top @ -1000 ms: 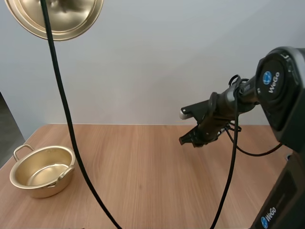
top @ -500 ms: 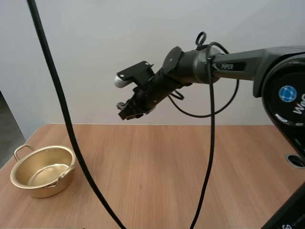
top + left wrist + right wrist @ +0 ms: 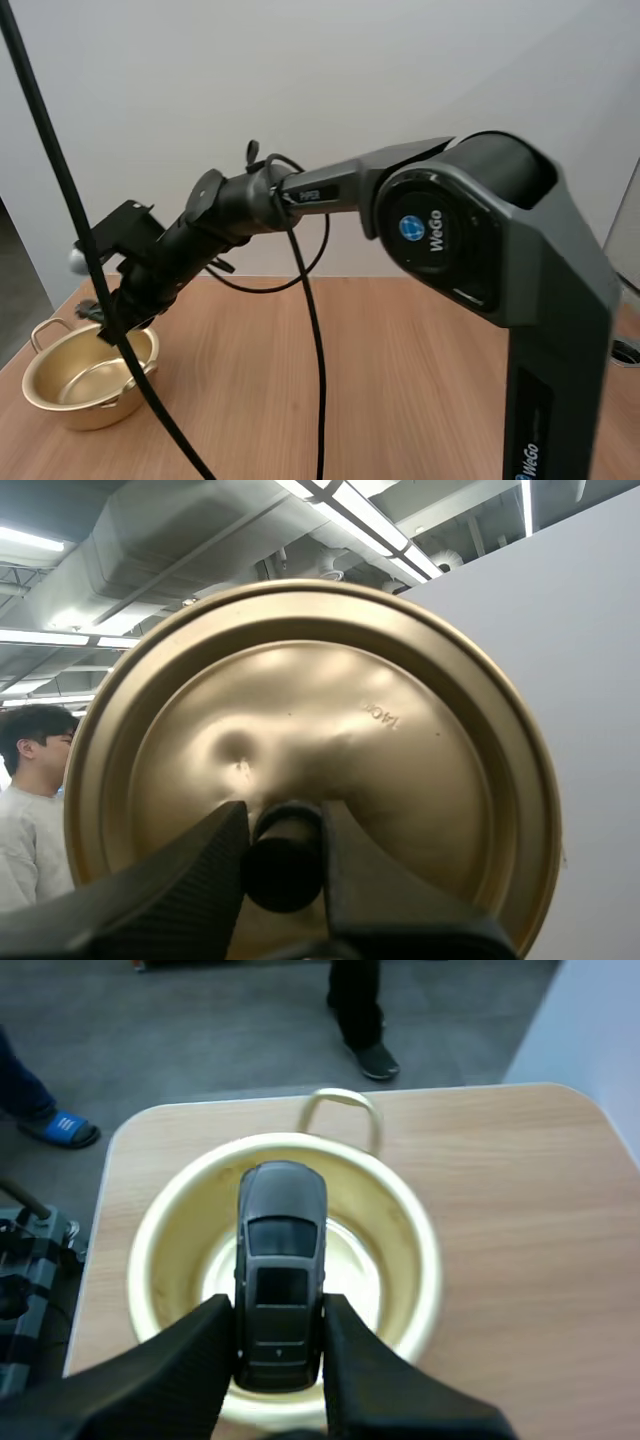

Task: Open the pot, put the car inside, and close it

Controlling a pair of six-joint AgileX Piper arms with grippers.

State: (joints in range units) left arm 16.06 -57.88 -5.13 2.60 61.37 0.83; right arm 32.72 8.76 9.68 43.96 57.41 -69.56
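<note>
Pot (image 3: 62,400) is open, sitting at the left end of the table (image 3: 400,380), and as far as I can see there's nothing in it yet. The lid (image 3: 400,740) is up in the air with the left gripper (image 3: 285,815), which is pinched tight on the black knob (image 3: 284,860). So step one looks done to me.

Now the fun bit: the right gripper (image 3: 280,1305) has the car (image 3: 280,1260) clamped by its sides and hovers right over the pot's mouth. The car is lined up lengthwise toward the far handle (image 3: 340,1093). From the high view the arm reaches all the way across the table, with the gripper just above the rim. Can't tell how much air there is between the car and the pot's bottom.

My read is roughly halfway. What's left: get the car down inside, let go, pull that arm clear, then bring the lid over and seat it.
</note>
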